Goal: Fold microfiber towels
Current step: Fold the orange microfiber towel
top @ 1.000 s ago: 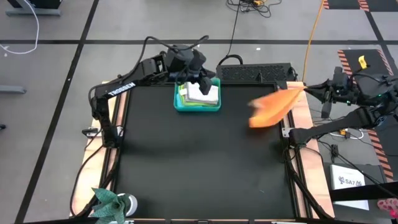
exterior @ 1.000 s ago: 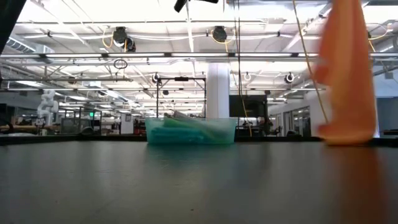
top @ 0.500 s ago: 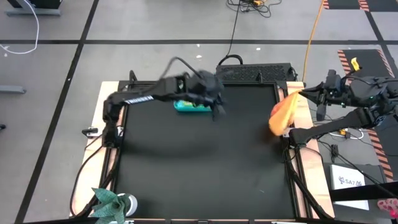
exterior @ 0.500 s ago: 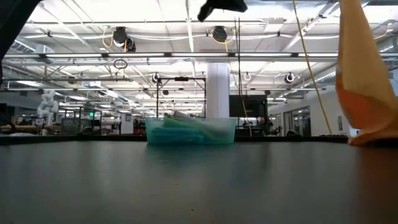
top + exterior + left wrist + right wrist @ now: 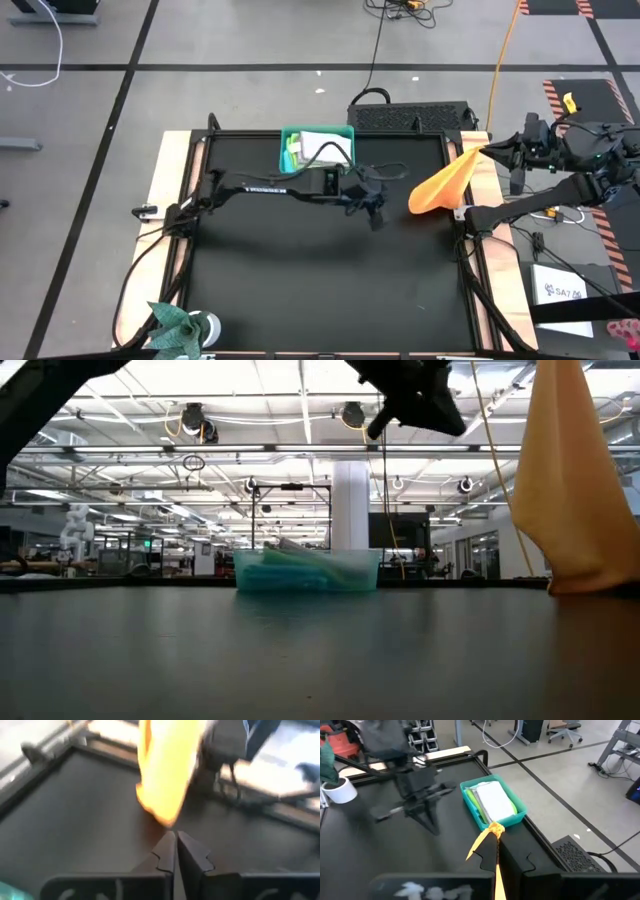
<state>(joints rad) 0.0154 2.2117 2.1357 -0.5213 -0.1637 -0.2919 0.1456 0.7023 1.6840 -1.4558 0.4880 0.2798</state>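
The right gripper [image 5: 484,150], clamped on one corner of the orange towel [image 5: 437,185], holds it hanging near the table's [image 5: 300,290] right edge, long axis vertical, while the left gripper [image 5: 377,214], fingers nearly together and empty, hovers just beside it.

Soft orange-yellow cloth towel [image 5: 440,186]; rigid teal plastic bin [image 5: 316,148]; matt black table mat [image 5: 300,270], wooden edge

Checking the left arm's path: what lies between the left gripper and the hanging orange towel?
Nothing: in the high view only bare black mat separates the left gripper from the orange towel.
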